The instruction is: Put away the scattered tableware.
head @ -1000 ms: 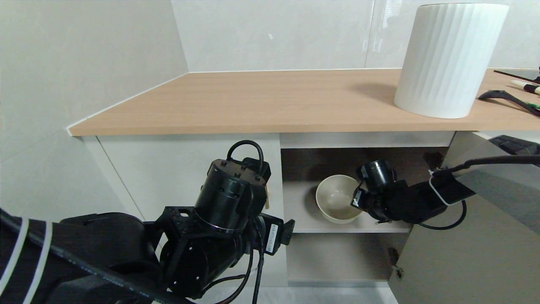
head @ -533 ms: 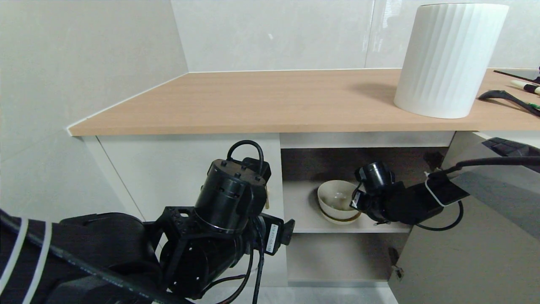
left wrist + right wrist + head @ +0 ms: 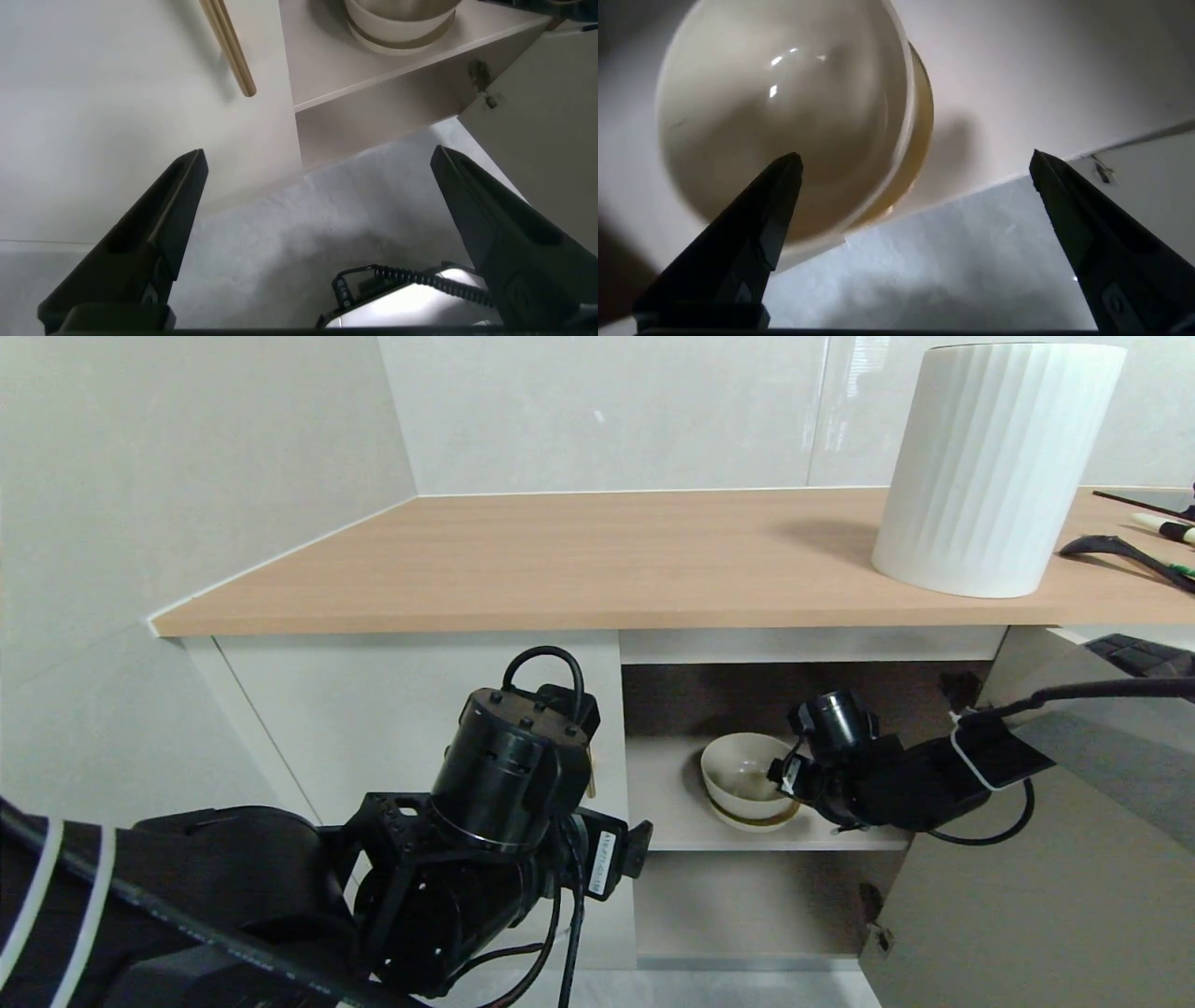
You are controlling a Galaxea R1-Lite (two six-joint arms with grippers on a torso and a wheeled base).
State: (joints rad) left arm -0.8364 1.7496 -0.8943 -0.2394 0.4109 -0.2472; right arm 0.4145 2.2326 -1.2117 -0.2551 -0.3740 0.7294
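A cream bowl (image 3: 742,779) stands upright on the middle shelf of the open cabinet (image 3: 672,821), nested on an amber-rimmed dish (image 3: 754,819). My right gripper (image 3: 915,243) is open just in front of the bowl (image 3: 785,121), its fingers spread wide and touching nothing; the dish rim (image 3: 920,103) shows beside the bowl. In the head view this gripper (image 3: 784,775) sits at the bowl's right edge. My left gripper (image 3: 313,243) is open and holds nothing, low before the closed left door, with the bowl (image 3: 402,19) farther off.
A tall white ribbed container (image 3: 994,467) and several utensils (image 3: 1130,555) lie on the wooden counter (image 3: 560,560). The cabinet door (image 3: 1046,877) swings open on the right. A wooden handle (image 3: 229,47) is on the closed door. A lower shelf (image 3: 747,905) is below.
The bowl went from tilted toward me to upright on the dish. My right gripper then opened. The left arm has stayed still.
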